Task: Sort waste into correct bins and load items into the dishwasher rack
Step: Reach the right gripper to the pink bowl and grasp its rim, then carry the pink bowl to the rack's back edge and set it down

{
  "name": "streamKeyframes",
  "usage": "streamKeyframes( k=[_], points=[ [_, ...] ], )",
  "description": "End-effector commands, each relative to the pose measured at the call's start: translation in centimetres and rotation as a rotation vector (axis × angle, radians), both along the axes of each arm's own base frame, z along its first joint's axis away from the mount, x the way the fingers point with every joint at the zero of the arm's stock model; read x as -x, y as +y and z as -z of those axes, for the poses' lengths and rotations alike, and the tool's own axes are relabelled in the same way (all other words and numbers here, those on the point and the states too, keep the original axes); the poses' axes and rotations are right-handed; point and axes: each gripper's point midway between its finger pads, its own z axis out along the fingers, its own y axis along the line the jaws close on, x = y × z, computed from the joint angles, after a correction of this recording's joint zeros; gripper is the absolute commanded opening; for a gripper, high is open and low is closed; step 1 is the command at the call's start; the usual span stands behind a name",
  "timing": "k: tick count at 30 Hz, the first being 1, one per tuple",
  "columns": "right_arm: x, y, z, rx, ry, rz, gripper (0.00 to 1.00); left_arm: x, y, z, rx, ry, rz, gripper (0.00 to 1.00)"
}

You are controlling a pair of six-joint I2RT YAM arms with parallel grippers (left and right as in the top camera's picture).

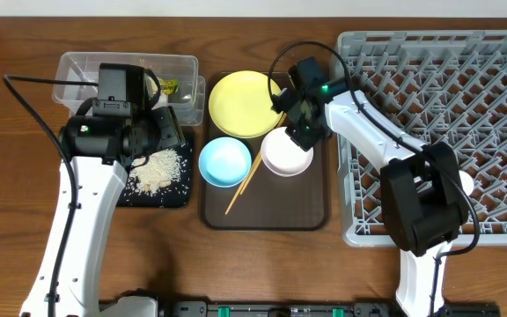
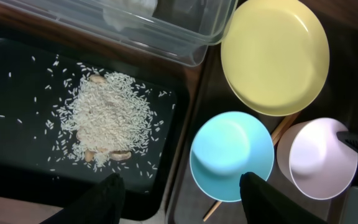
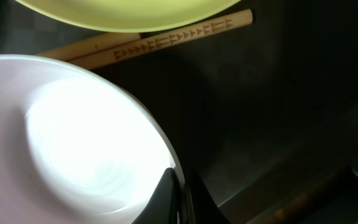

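Glossy white bowl (image 3: 73, 155), wooden chopsticks (image 3: 166, 40)

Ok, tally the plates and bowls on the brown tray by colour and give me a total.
yellow plate: 1
light-blue bowl: 1
white bowl: 1
Total: 3

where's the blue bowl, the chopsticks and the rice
light-blue bowl (image 1: 225, 161), overhead view, centre of its inside
chopsticks (image 1: 243, 187), overhead view, middle of the visible length
rice (image 2: 107, 112), left wrist view, middle of the heap
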Motion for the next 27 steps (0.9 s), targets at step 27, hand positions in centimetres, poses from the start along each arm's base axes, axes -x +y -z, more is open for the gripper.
streamKeyframes(
  k=[27],
  points=[
    [-11.2,-15.2,-24.6,0.291,-0.852,0.407,0.01,-0.1,0.2,-0.2,0.001,-0.004,-0.015,0.63]
  ],
)
